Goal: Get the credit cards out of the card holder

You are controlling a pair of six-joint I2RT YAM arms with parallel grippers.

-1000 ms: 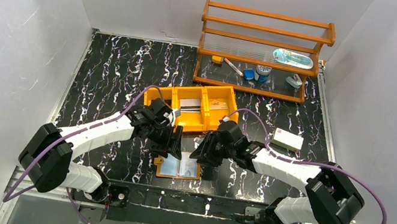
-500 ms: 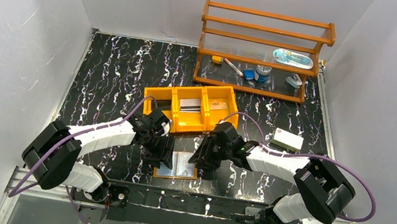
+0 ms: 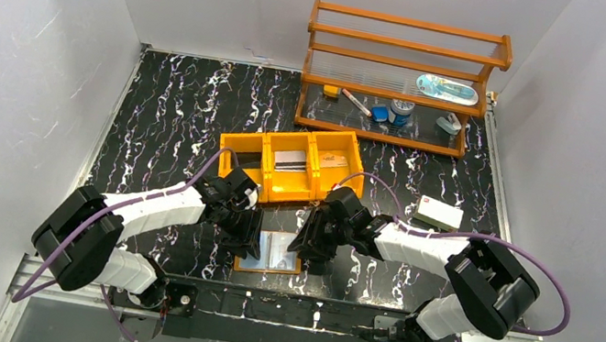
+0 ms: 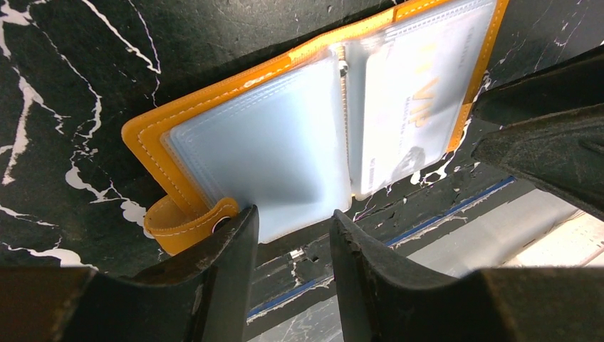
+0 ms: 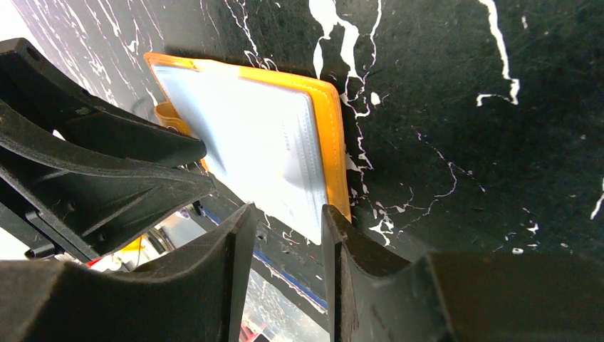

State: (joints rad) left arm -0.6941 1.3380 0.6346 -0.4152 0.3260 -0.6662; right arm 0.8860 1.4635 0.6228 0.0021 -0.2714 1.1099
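The small print on the card (image 4: pixel 417 107) inside the wallet (image 4: pixel 142 142) is blurred; the wallet's top corner is cut off.

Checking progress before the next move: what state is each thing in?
card holder: open flat, pockets up.
VIP card: sleeved in a pocket.
left gripper: open, at the holder's edge.
right gripper: open, at the holder's edge.
orange tray: holds cards.

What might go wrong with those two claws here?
The orange leather-like folding card holder lies open, unheld. The left gripper and right gripper each straddle an edge of its pale shiny pockets, so a pinch might catch only plastic and drag the whole holder. They stand close and might collide.
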